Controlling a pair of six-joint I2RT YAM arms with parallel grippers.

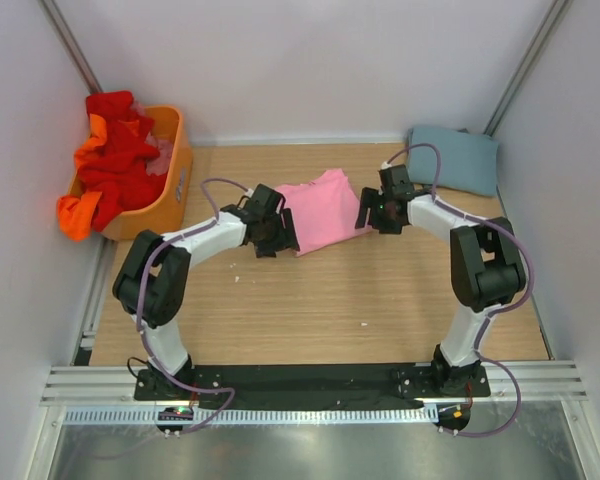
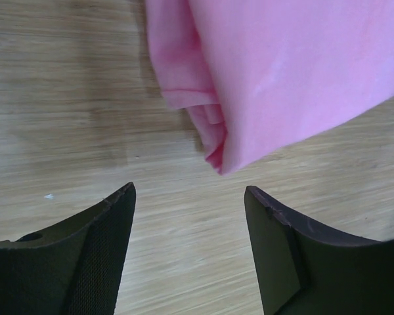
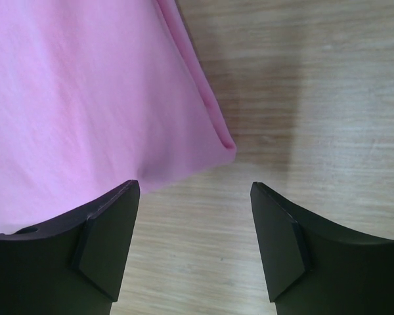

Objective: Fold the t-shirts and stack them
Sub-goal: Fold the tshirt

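My left jaws and right jaws both stand wide open, holding nothing. The pink t-shirt point(image 1: 318, 212) lies between them on the wood-grain bench point(image 1: 310, 300), a soft, smooth, layered pad, nearly square. Its folded corner sits just ahead of my left jaws, its rolled edge just ahead of my right. The grey-blue t-shirt point(image 1: 455, 160) lies folded at far right, nearer my right arm.
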